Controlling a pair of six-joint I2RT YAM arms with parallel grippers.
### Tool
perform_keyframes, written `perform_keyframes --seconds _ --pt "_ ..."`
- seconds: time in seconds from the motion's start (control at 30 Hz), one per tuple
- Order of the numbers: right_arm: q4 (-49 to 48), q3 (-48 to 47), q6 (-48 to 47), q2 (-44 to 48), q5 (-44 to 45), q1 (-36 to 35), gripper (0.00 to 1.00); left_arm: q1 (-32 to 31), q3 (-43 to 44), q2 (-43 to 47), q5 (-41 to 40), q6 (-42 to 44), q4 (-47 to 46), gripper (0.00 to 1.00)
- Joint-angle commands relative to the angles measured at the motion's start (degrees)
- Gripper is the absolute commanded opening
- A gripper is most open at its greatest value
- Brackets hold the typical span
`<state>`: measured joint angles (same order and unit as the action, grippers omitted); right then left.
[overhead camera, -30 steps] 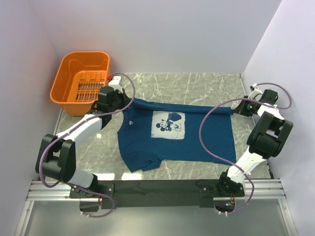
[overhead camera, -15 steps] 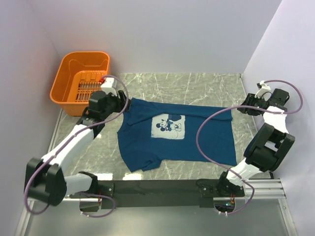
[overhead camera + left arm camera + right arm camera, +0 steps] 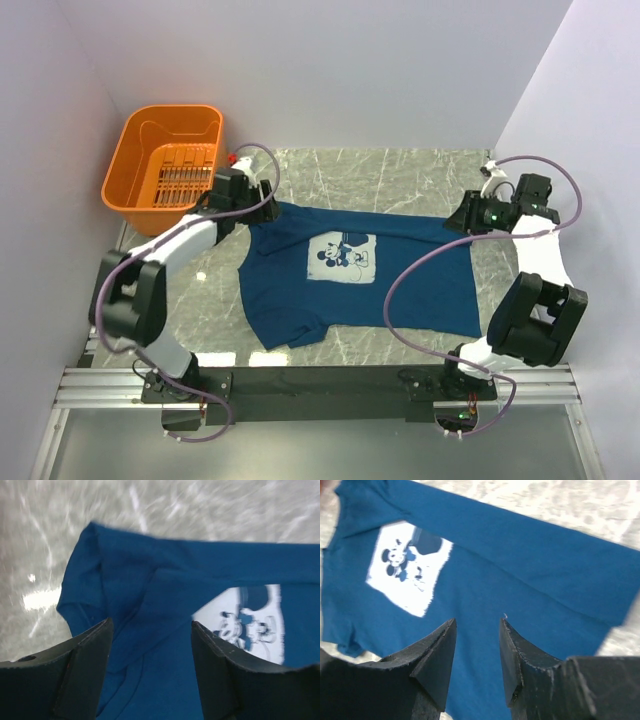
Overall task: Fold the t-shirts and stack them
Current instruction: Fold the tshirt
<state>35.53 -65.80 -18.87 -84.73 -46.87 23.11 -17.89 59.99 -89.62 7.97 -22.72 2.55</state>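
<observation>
A navy-blue t-shirt [image 3: 400, 285] lies spread on the marble table, collar end to the left and pale chest print [image 3: 342, 255] facing up. My left gripper [image 3: 270, 212] hovers over the shirt's upper left corner. In the left wrist view it [image 3: 151, 625] is open, with only the shirt [image 3: 165, 680] and its print [image 3: 250, 617] below. My right gripper [image 3: 456, 222] hangs over the shirt's upper right corner. The right wrist view shows it [image 3: 478, 622] open above flat blue cloth [image 3: 530, 565], holding nothing.
An orange plastic basket [image 3: 165, 165] stands at the back left, just behind the left gripper. Walls close in the table on the left, back and right. The marble tabletop [image 3: 400, 175] shows bare behind the shirt and in a strip [image 3: 400, 345] in front of it.
Both grippers were shut at the shirt's upper corners and have since opened and let go. The left gripper has moved slightly down. The right one pulled away to the right, then came back over the shirt.
</observation>
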Motion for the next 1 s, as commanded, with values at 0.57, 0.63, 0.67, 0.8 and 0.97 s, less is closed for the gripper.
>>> perform_keyframes --seconds 0.57,0.63,0.67,0.8,0.97 --pt "-4.0 7.1 4.6 -0.6 -4.4 -1.4 0.47 -2.9 22.2 -24.3 6.4 4.9 9.1 0.63" --pt "-4.0 7.2 4.6 -0.6 -4.3 -1.4 0.47 -3.2 23.5 -26.5 6.5 4.9 10.1 0.61" --pt "-4.0 7.2 4.6 -0.7 -4.2 -1.5 0.47 -3.4 24.4 -27.0 6.5 5.1 10.7 0.60" --pt "-4.0 7.2 4.5 -0.7 -4.4 -1.4 0.47 -4.0 25.2 -28.6 5.7 5.2 11.4 0.60" --pt "-3.7 7.1 4.4 -0.8 -4.5 -1.2 0.47 -4.3 26.7 -30.1 5.3 5.8 12.5 0.59"
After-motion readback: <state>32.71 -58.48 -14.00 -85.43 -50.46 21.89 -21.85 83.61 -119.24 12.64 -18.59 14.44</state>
